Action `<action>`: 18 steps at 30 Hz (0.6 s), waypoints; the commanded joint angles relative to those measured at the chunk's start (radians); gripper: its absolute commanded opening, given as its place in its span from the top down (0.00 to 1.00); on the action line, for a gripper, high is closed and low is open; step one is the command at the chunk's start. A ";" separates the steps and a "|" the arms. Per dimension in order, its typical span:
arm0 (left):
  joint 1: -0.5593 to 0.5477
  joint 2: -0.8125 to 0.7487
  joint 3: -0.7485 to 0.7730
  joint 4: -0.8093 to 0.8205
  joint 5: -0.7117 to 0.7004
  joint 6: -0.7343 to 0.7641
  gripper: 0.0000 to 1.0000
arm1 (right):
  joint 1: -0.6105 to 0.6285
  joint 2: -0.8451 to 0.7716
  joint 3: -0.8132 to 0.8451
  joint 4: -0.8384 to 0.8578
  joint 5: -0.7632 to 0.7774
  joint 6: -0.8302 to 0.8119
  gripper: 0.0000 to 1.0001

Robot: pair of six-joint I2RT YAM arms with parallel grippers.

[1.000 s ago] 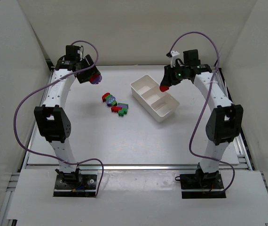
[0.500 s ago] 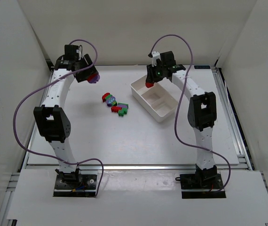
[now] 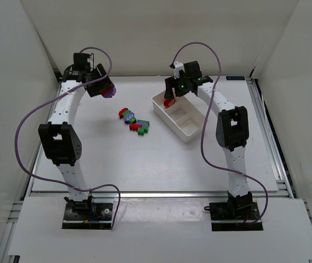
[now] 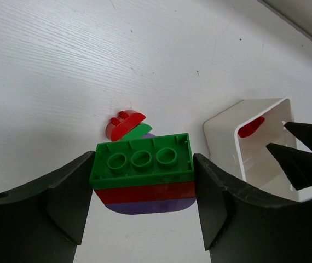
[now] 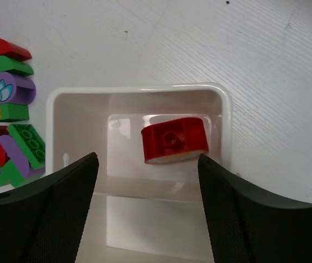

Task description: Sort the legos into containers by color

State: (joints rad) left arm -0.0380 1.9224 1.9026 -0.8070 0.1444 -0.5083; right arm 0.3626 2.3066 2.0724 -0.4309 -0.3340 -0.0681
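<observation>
White tabletop [image 3: 145, 164] below, pale walls on three sides. At the right gripper [image 5: 146, 164]: spread wide, gripping nothing, poised straight over the end compartment of the tray [image 5: 139, 89]. Flat on that compartment's floor, framed between the fingers, one red brick [image 5: 175, 139]; judged to mark this as the bin for red. Held directly above, probably to keep clear of the thin rim. At the left gripper [image 4: 143, 164]: clamped on a stack [image 4: 145, 192], green over red over purple, raised near the far left, well apart from the tray. Likely needs splitting before any sorting. Between the arms, the loose pile [image 3: 135, 121] of legos, near the tray's left wall, not touching. Open room toward the near edge, tighter by the back wall.
</observation>
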 commanded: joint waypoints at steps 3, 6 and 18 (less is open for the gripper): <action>0.021 -0.034 0.001 0.038 0.109 -0.068 0.90 | 0.010 -0.117 0.005 0.070 -0.135 0.045 0.24; 0.024 -0.025 -0.017 0.069 0.239 -0.140 0.90 | 0.013 -0.186 -0.035 0.145 -0.288 0.150 0.27; 0.041 -0.007 -0.077 0.106 0.325 -0.292 0.90 | 0.170 -0.168 0.057 0.288 -0.251 0.445 0.21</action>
State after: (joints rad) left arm 0.0090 1.9263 1.8297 -0.7238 0.4324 -0.7444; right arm 0.4866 2.1494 2.0644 -0.2073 -0.6365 0.3061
